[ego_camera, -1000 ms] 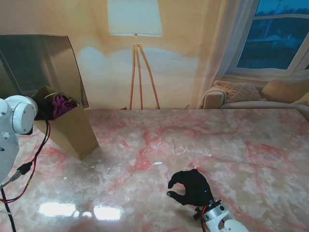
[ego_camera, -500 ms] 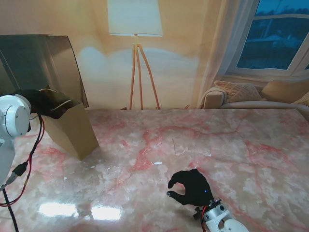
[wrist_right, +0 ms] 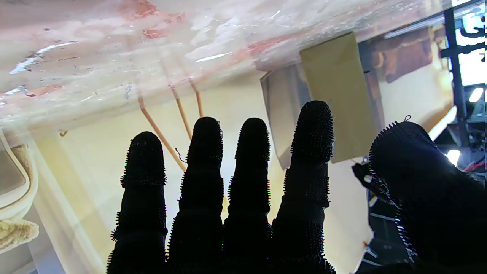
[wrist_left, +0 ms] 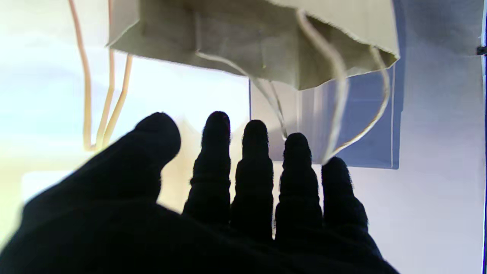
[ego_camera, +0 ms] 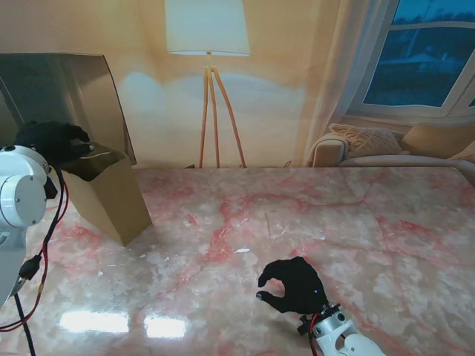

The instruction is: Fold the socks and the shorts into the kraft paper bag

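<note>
Nearest to me, the right robot hand (ego_camera: pixel 292 286) sits low over the pink-veined marble worktop (ego_camera: pixel 312 215), toward my right side. Seen from the stand, its black-gloved fingers curl loosely with a gap between thumb and fingertips; in the right wrist view the four fingers (wrist_right: pixel 251 179) stand straight and apart with nothing between them, so it is released and empty.

Farther from me on the left, the kraft paper bag (ego_camera: pixel 111 194) stands on the worktop, leaning, its mouth open and dark inside. I cannot make out socks or shorts within it from these views.

The left robot hand (ego_camera: pixel 53 140) hangs just above the bag's far left rim, clear of the worktop. The left wrist view shows the left fingers (wrist_left: pixel 254 171) spread and straight, thumb out to the side, gripping nothing, with the bag's serrated rim and pale cord handles (wrist_left: pixel 338 114) just beyond the fingertips; one handle loop passes close by the little finger.

Beyond the worktop stand a floor lamp (ego_camera: pixel 208 81) and a sofa (ego_camera: pixel 371 148).
</note>
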Robot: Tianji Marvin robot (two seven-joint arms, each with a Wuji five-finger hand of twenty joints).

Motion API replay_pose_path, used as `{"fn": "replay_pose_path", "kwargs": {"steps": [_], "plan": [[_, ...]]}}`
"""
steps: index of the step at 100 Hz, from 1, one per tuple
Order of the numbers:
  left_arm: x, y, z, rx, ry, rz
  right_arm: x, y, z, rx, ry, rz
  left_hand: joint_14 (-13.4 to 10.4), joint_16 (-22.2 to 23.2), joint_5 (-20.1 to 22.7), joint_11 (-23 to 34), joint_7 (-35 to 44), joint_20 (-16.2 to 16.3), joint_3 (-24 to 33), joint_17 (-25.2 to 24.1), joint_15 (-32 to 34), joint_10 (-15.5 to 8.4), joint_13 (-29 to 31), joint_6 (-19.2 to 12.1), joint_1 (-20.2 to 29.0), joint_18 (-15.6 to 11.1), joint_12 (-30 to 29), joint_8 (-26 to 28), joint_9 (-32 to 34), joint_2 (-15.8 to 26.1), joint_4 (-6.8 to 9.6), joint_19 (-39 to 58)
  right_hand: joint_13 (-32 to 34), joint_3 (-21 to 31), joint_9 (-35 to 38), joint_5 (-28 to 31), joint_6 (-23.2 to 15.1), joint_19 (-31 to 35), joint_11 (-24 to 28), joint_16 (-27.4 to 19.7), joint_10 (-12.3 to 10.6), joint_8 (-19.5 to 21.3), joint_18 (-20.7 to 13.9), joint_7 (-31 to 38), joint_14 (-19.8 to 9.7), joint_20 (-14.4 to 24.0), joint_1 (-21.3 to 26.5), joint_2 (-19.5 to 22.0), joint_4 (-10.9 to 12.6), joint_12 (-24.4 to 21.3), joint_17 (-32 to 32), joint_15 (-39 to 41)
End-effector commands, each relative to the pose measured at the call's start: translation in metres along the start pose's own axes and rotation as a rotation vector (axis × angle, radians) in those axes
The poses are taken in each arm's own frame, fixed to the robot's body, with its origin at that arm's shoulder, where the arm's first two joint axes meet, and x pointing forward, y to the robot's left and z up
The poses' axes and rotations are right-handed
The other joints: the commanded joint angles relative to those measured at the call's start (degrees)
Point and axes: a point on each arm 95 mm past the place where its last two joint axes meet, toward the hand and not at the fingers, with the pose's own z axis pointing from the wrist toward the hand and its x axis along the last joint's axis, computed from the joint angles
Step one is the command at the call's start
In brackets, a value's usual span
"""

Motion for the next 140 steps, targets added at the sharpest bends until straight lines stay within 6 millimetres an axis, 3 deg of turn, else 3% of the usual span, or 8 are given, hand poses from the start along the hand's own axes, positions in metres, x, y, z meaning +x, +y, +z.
{"fn": "replay_pose_path", "kwargs": {"steps": [1,30,55,81,103,140], "plan": [[0.01,-0.001,-0.008,0.02,0.024,-0.019,0.003,0.001,0.001,-0.005,0.011,0.0,-0.2,-0.7,-0.7,-1.0,-1.3,-1.1,-1.2,-0.8,-1.8,2.0,-1.4,0.8,-2.2,-1.1,-0.8,-0.5,-2.6,2.0,2.9,-0.7,-1.3,0.2,-0.9,-0.7,-1.4,-0.7,-0.7,-0.9,0.4,-0.6,0.8,2.1,0.0,1.8,0.4,0.3,-1.9,0.0,-0.9,-0.9],[0.043,0.009,-0.043,0.115,0.138,-0.153,0.003,0.005,0.004,-0.006,0.021,-0.014,0.9,-2.2,-2.5,-2.5,-4.2,-2.5,-9.0,-0.2,-3.2,3.2,-3.2,1.4,-6.1,-0.7,-2.1,-0.7,-5.7,6.3,4.48,-0.9,-1.2,0.2,-0.9,-0.8,-1.5,-0.7,-0.7,-0.9,0.4,-0.6,0.8,2.1,0.1,1.8,0.4,0.2,-1.9,-0.1,-0.8,-0.9],[0.065,0.034,-0.071,0.142,0.23,-0.262,0.002,0.007,0.006,-0.012,0.025,-0.023,1.8,-3.1,-3.5,-3.4,-5.9,-3.1,-14.2,0.7,-3.7,3.7,-3.9,1.5,-6.3,-0.4,-2.8,-0.5,-8.1,8.8,5.53,-1.6,-1.2,0.2,-0.9,-1.0,-1.5,-0.7,-0.7,-0.9,0.4,-0.7,0.9,2.0,0.0,1.8,0.4,0.2,-1.9,-0.1,-0.8,-0.9],[0.079,0.082,-0.09,0.143,0.283,-0.366,0.001,0.012,0.009,-0.017,0.026,-0.031,1.2,-4.3,-5.9,-3.9,-8.2,-3.8,-20.9,3.0,-3.9,3.3,-4.1,2.0,-6.2,-0.3,-3.8,-0.6,-10.1,11.7,7.04,-2.8,-1.2,0.2,-1.0,-0.9,-1.4,-0.7,-0.9,-0.9,0.4,-0.6,0.9,1.9,0.1,1.8,0.4,0.2,-1.8,-0.2,-0.8,-1.0],[0.089,0.129,-0.099,0.117,0.326,-0.447,-0.001,0.017,0.01,-0.019,0.02,-0.037,-0.9,-4.5,-6.1,-3.4,-8.6,-3.5,-21.9,3.9,-3.4,2.7,-3.2,2.5,-7.1,-3.7,-3.8,-0.9,-9.2,12.4,7.43,-2.3,-1.2,0.2,-1.1,-0.9,-1.4,-0.8,-1.0,-0.9,0.4,-0.5,0.9,1.8,0.1,1.8,0.3,0.2,-1.8,-0.2,-0.8,-1.1],[0.104,0.193,-0.112,0.078,0.326,-0.554,0.0,0.021,0.011,-0.021,0.008,-0.026,-0.5,-4.7,-5.1,-2.9,-7.8,-3.7,-21.7,3.0,-3.2,2.8,-4.1,2.7,-7.3,-2.7,-3.9,-0.8,-9.6,12.3,8.04,-2.9,-1.2,0.1,-1.3,-1.2,-1.3,-0.8,-1.2,-0.9,0.5,-0.4,0.9,1.3,0.2,1.8,0.2,0.4,-1.6,-0.3,-0.8,-1.2]]}}
